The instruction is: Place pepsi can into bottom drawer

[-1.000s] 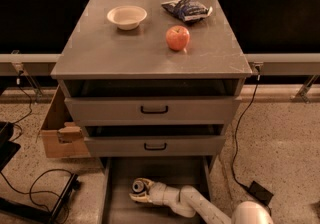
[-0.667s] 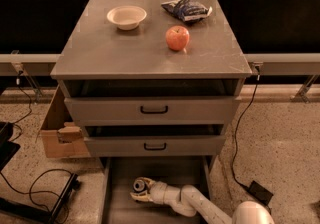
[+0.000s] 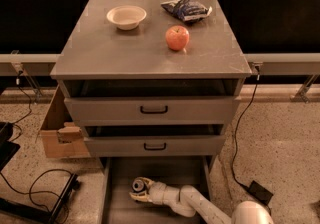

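The pepsi can (image 3: 138, 185) shows its silver top and lies low inside the pulled-out bottom drawer (image 3: 114, 203), near its left middle. My gripper (image 3: 142, 190) reaches in from the lower right, down in the drawer. Its fingers sit on either side of the can and are letting it go just above or on the drawer floor. The white arm (image 3: 200, 205) runs from the gripper to the lower right corner.
Two grey drawers with black handles (image 3: 154, 110) sit above, slightly open. On the cabinet top (image 3: 100, 53) are a white bowl (image 3: 126, 17), a red apple (image 3: 177, 37) and a blue-and-white snack bag (image 3: 186, 9). A cardboard box (image 3: 57, 135) stands left; cables lie on the floor.
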Robot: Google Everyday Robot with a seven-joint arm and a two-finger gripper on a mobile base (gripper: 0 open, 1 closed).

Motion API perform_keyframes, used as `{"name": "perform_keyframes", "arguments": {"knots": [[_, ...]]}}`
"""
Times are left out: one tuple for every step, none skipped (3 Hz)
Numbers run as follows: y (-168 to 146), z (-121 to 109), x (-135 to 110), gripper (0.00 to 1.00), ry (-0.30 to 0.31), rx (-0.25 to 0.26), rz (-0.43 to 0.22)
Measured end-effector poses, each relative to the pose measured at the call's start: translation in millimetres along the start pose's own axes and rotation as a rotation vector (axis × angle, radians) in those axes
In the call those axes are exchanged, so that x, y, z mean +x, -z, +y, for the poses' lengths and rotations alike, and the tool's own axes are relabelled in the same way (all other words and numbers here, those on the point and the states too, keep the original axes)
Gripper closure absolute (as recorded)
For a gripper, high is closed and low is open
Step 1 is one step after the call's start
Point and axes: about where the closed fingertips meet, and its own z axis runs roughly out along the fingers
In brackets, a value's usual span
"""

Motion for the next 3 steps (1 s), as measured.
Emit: {"name": "perform_keyframes", "arguments": {"knots": [[-1.7, 1.4, -0.5, 0.13, -0.001, -0.003, -0.001], [-3.2, 2.6, -1.0, 0.00, -0.002, -0.006, -0.003], [-3.3, 2.6, -1.1, 0.00, -0.001, -0.006, -0.003]]}}
